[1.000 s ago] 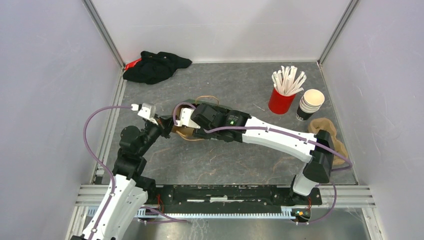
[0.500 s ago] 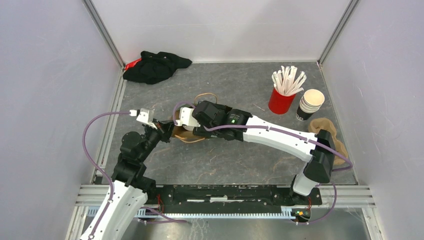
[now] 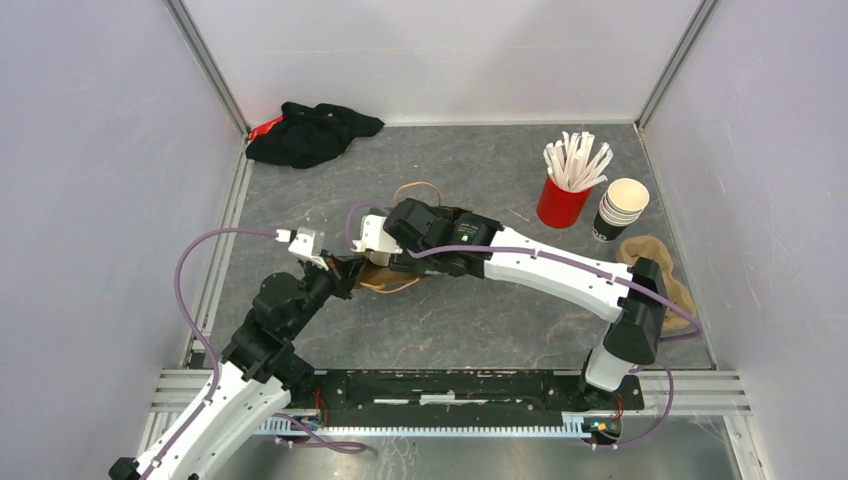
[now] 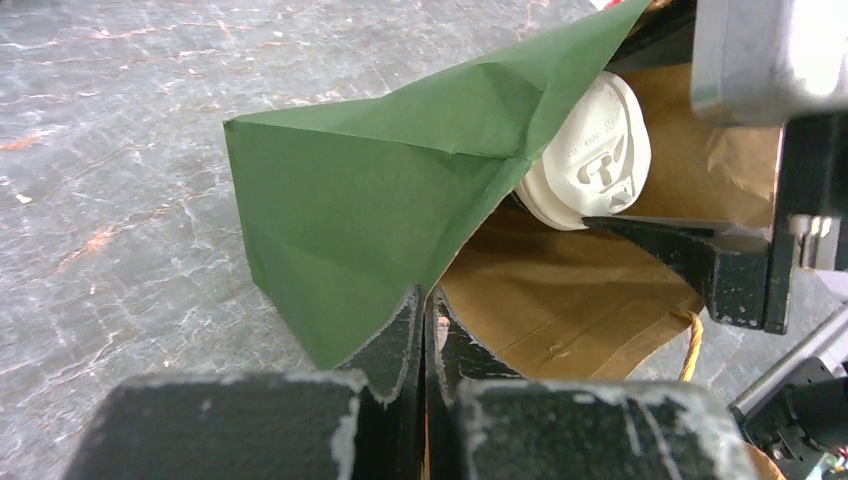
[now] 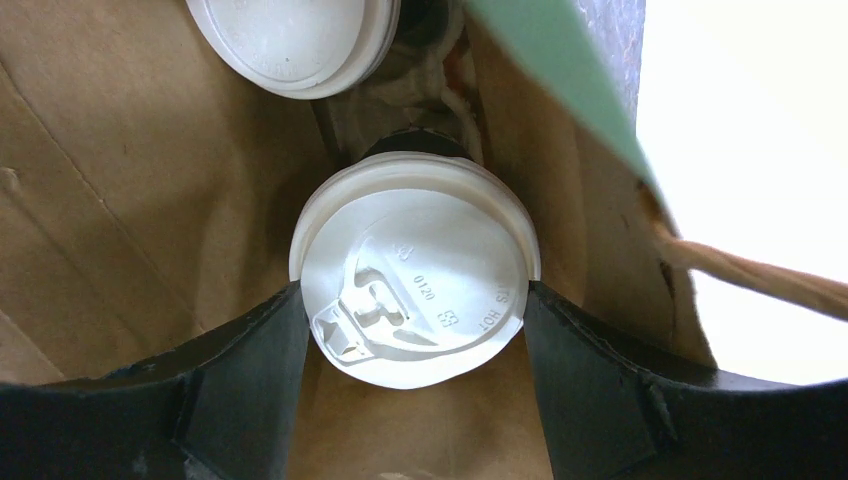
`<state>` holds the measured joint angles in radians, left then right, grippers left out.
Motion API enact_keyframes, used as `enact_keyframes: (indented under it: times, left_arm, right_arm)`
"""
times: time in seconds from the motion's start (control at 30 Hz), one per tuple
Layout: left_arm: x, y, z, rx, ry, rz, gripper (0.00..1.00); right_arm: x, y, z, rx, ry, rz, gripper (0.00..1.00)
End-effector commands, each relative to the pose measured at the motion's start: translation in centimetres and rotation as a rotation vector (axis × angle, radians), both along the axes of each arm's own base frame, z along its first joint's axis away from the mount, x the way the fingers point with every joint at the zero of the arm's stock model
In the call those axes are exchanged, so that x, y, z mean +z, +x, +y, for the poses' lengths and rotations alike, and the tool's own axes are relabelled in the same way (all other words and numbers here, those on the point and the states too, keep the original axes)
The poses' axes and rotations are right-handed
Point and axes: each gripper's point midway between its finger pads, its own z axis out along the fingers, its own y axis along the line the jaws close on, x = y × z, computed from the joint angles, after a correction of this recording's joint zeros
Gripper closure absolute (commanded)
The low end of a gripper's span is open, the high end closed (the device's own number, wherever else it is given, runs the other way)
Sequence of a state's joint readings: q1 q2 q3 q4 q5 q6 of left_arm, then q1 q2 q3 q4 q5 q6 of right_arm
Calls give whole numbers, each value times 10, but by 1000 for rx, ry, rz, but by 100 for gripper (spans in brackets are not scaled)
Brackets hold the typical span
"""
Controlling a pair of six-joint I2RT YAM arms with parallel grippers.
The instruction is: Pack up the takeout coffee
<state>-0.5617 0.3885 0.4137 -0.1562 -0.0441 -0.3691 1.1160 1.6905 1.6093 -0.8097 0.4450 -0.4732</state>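
Here, a bag [image 4: 380, 200], green outside and brown inside, stands upright at mid tabletop [image 3: 480, 320], with its rope handle [image 3: 415, 187] looped toward the far side. My left end effector [image 4: 422, 300] is closed tight, pinching the edge of the bag's mouth. My right end effector [image 5: 410, 300] is inside the bag, its jaws spread wide, one finger pressed against each side of the white lid of a cup [image 5: 420, 250]. A second cup [image 5: 290, 40], also lidded, sits deeper in the bag, just beyond the first.

A black cloth [image 3: 312, 132] is bunched in the far left corner. At far right a red cup [image 3: 562, 205] of white sticks [image 3: 578, 162] stands beside a stack of lidless cups [image 3: 620, 210]. Nearer, a tan thing [image 3: 640, 250] is partly hidden by my right elbow; I cannot tell what it is.

My left arm bends up from its base and angles right to the bag. My right arm stretches low and long leftward across the tabletop.
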Motion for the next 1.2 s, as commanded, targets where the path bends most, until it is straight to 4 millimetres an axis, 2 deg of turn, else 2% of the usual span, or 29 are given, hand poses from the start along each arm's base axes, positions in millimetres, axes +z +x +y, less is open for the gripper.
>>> enact_keyframes:
  times: [0.0,0.3,0.47,0.8,1.0,1.17]
  left_arm:
    - [2,1,12,83,-30,4,98]
    - [11,0,17,102,-28,-25,98]
    - [10,0,17,107,-37,-18,98]
    - [13,-2,12,72,-35,-17,98]
    - [33,-2,5,30,1,-11,98]
    - [35,-2,0,6,10,14,98]
  right_arm:
    - [-1,5,7,54,4,-35,41]
    - [-15,17,8,207,-97,-131,41]
    - [-8,33,-3,200,-97,-148,42]
    - [-20,32,-7,260,-100,-125,41]
    - [-7,33,2,290,-82,-132,42]
    - [-1,33,6,315,-76,-141,43]
